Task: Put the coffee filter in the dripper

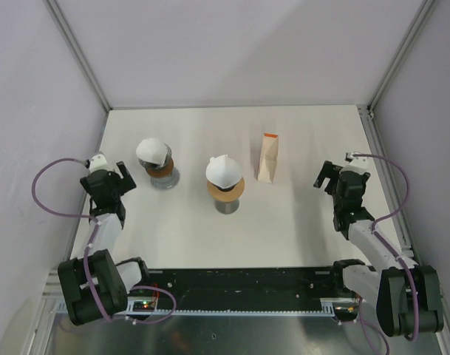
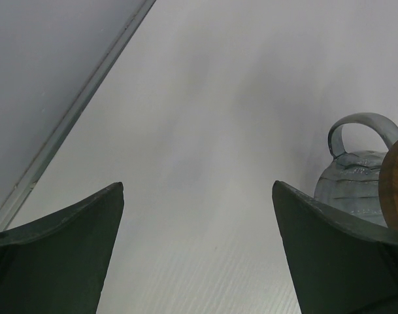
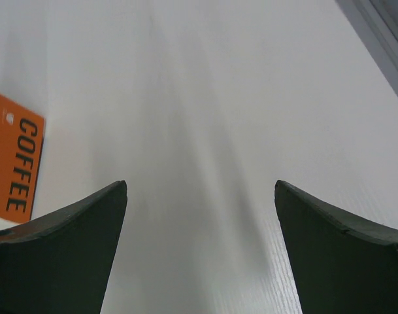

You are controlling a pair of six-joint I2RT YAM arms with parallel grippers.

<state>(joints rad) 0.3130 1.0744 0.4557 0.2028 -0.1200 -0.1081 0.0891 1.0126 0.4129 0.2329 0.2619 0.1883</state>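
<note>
Two glass drippers with wooden collars stand on the white table. The left dripper (image 1: 160, 171) carries a white paper filter (image 1: 152, 151) on top. The middle dripper (image 1: 225, 194) also carries a white filter (image 1: 224, 170). My left gripper (image 1: 124, 177) is open and empty, just left of the left dripper. That dripper's handle and body show at the right edge of the left wrist view (image 2: 357, 171). My right gripper (image 1: 327, 177) is open and empty, right of the filter package (image 1: 268, 157). Both wrist views show the open left gripper (image 2: 199, 196) and open right gripper (image 3: 200, 193) over bare table.
The orange and white filter package marked COFFEE lies behind and right of the middle dripper and shows at the left edge of the right wrist view (image 3: 16, 167). Grey walls with metal rails (image 1: 80, 59) enclose the table on three sides.
</note>
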